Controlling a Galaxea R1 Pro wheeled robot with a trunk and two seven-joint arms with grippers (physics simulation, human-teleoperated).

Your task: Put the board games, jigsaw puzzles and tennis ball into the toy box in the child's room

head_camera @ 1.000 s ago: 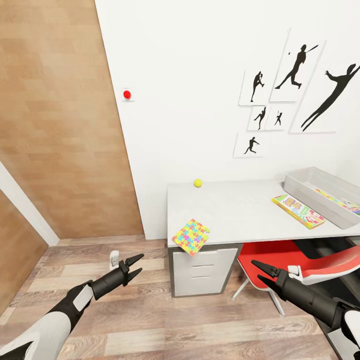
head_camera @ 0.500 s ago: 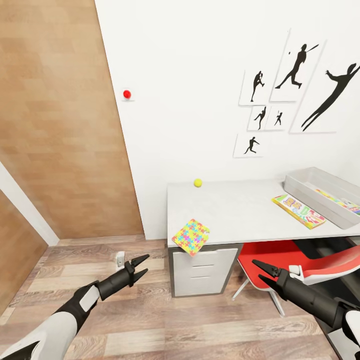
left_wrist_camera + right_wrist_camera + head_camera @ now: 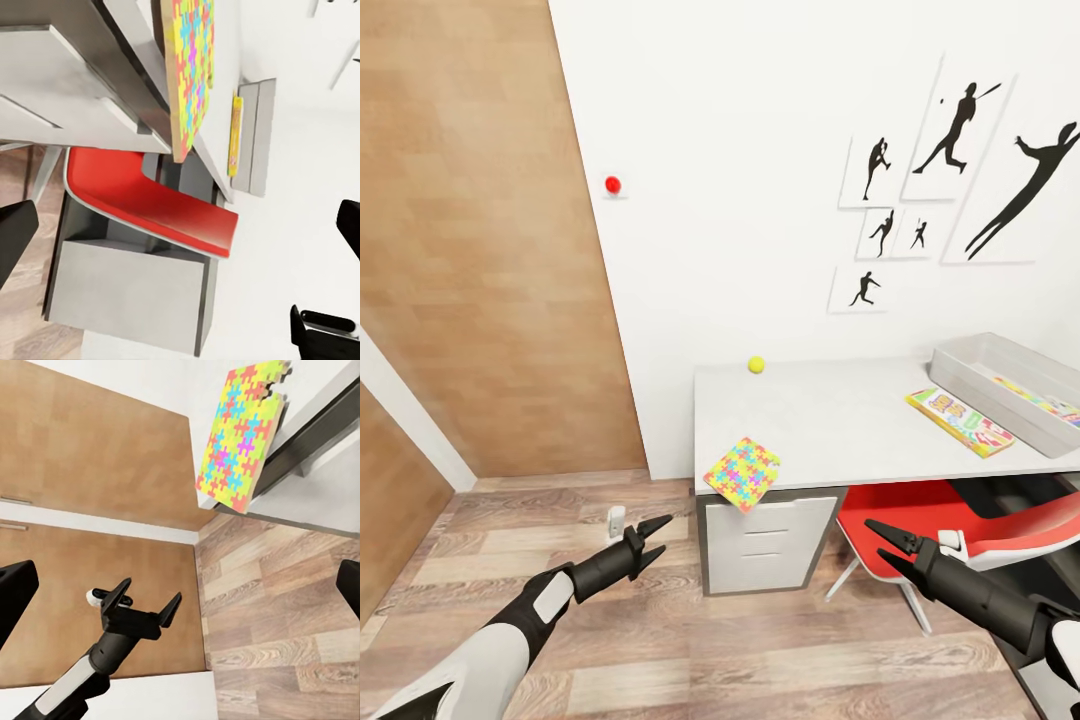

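My left jaws [image 3: 656, 540], open and empty like my right jaws [image 3: 887, 546], have swung nearer the jigsaw puzzle [image 3: 741, 472] overhanging the counter's [image 3: 830, 420] front edge, likely my next pick.

The white table [image 3: 840, 420] carries 4 things. The puzzle [image 3: 741, 473] lies at 7 o'clock, hanging over the front edge. The ball [image 3: 756, 365] sits at 11 o'clock by the wall. The Skip-Bo box [image 3: 958, 421] lies at 3 o'clock, just beside the grey tray [image 3: 970, 365].
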